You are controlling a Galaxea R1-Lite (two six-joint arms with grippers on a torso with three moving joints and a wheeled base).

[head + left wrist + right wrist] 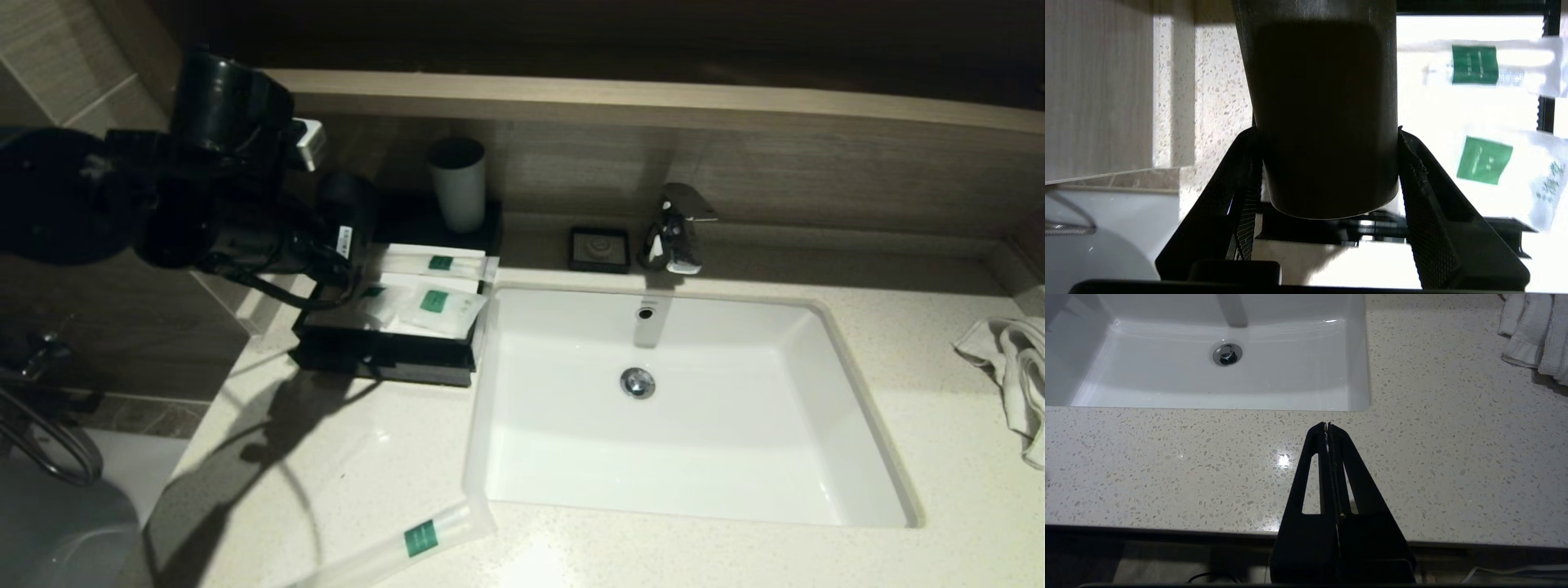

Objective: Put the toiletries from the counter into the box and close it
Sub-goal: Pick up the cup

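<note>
Left end effector (1327, 171) grips black tumbler (1323, 110) over box (384, 351) at worktop (735, 555) left edge; grey tumbler (457, 184) behind. Right end effector (1327, 426) closed, parked.

We see the box (384, 359) on the desk (735, 555) left of the sink (857, 425), three packets (437, 304) on it, a tumbler (457, 184) behind. A fourth packet (408, 543) lies before the sink.

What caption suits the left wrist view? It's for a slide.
Left gripper shut on the black tumbler, beside toiletries lying on the box.
</note>
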